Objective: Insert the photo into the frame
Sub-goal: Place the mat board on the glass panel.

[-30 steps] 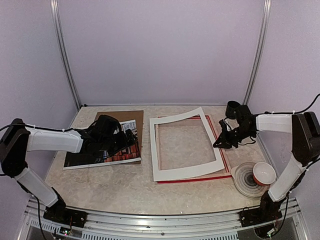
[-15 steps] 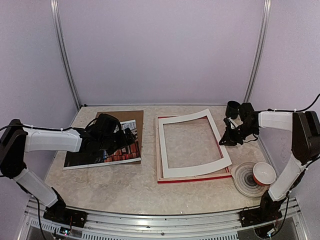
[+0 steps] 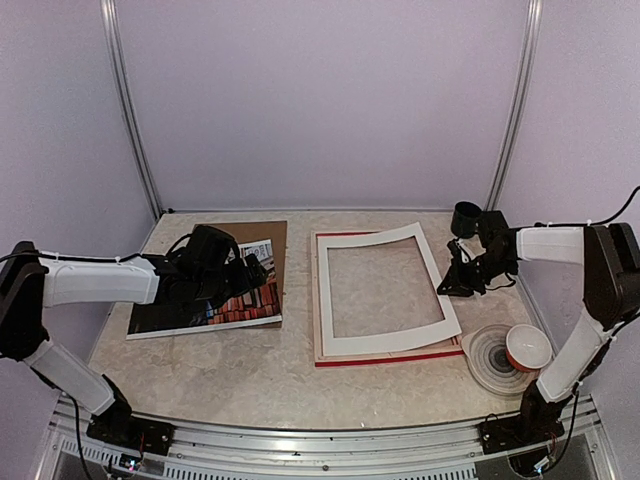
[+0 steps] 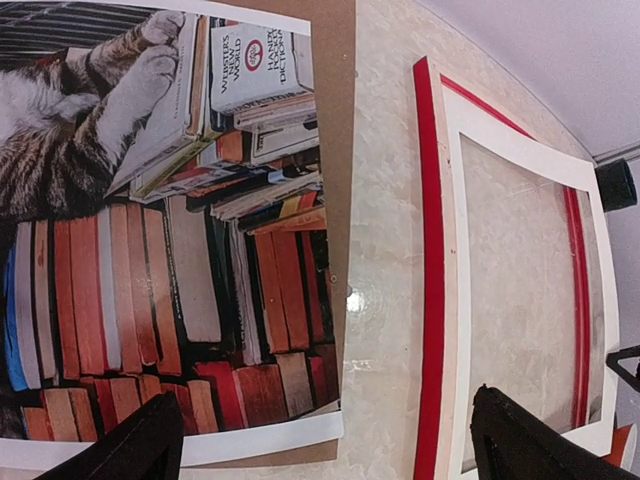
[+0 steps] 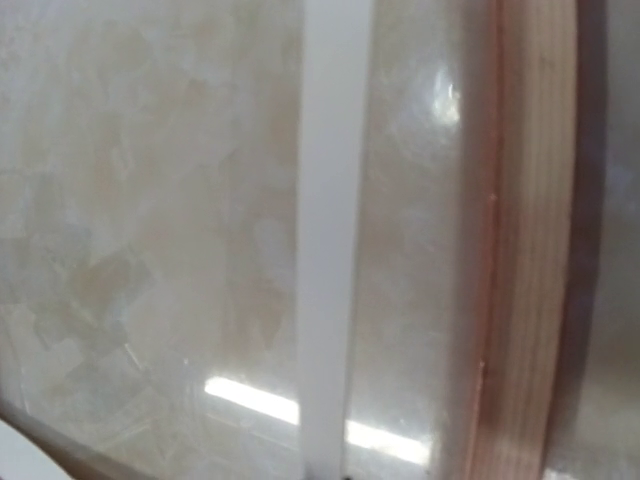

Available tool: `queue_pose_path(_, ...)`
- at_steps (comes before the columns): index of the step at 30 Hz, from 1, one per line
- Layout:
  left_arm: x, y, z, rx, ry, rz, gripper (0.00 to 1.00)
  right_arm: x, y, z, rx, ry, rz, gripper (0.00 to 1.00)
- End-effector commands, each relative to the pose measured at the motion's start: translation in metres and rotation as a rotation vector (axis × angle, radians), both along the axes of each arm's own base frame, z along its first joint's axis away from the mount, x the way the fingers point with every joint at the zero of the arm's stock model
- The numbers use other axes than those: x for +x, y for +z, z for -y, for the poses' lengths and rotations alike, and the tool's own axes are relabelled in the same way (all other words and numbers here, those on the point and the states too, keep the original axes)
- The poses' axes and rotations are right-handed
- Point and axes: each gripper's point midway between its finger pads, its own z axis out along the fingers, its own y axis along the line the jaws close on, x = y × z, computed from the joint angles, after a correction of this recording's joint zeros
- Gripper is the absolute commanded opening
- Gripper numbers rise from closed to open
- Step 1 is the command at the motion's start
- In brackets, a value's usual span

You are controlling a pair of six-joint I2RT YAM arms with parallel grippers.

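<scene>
Photo lies under left gripper, jaws wide for pickup; right gripper, jaws closed on edge of mat covering frame

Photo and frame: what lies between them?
In the left wrist view, a strip of the brown backing board juts past the photo, then bare tabletop runs up to the red edge of the frame. Nothing else lies there.

Smooth paper photo; red-painted frame, pale bare wood; matt white card mat; shiny marbled tabletop.
</scene>
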Motion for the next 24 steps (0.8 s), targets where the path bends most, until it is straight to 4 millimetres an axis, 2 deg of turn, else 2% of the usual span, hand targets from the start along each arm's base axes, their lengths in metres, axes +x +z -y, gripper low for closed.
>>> queue_pose_path(1,-0.001,0.012,0.003,-0.003,0.0,0.023,0.99,-0.001,0.009,0.001,0.028,-0.014,0.03,0.1)
queue_pose_path(8,-0.003,0.008,0.005,0.003,0.002,0.014,0.99,-0.001,0.009,-0.004,0.036,0.001,0.032,0.21)
queue_pose_path(12,-0.004,0.006,0.007,0.006,-0.003,0.009,0.99,0.0,0.006,-0.012,0.024,0.019,0.026,0.24)
queue_pose_path(16,-0.005,0.004,0.008,0.013,-0.003,0.007,0.99,0.002,0.005,-0.016,-0.022,0.036,0.024,0.32)
queue_pose_path(24,-0.005,0.002,0.008,0.015,-0.002,0.005,0.99,0.005,0.005,-0.016,-0.101,0.049,0.021,0.34)
